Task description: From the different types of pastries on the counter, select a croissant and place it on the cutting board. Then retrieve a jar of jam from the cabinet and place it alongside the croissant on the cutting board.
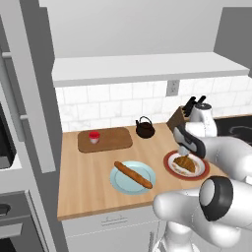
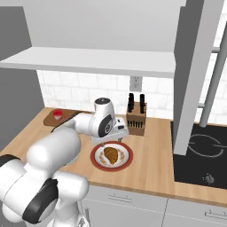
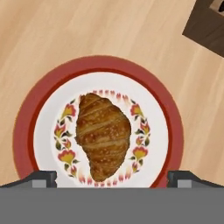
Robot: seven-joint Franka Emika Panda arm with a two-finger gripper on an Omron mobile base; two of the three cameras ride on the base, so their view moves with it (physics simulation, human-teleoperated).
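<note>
The croissant (image 3: 103, 135) lies golden-brown and ridged in the middle of a red-rimmed flowered plate (image 3: 26, 131) on the wooden counter (image 1: 83, 187). My gripper (image 3: 113, 179) hangs open just above it, a fingertip on each side and well clear of the pastry. From the base views the croissant (image 1: 186, 163) (image 2: 111, 155) sits right under the hand (image 1: 189, 142). At the back left lies the dark cutting board (image 1: 110, 140) (image 2: 49, 119), with the small red-lidded jar of jam (image 1: 94, 137) (image 2: 57, 114) standing on it.
A baguette (image 1: 133, 174) rests on a light-blue plate (image 1: 118, 184) left of the croissant plate. A black teapot (image 1: 144, 128) and a knife block (image 2: 136, 117) stand near the tiled wall. A black hob (image 2: 204, 150) lies to the right.
</note>
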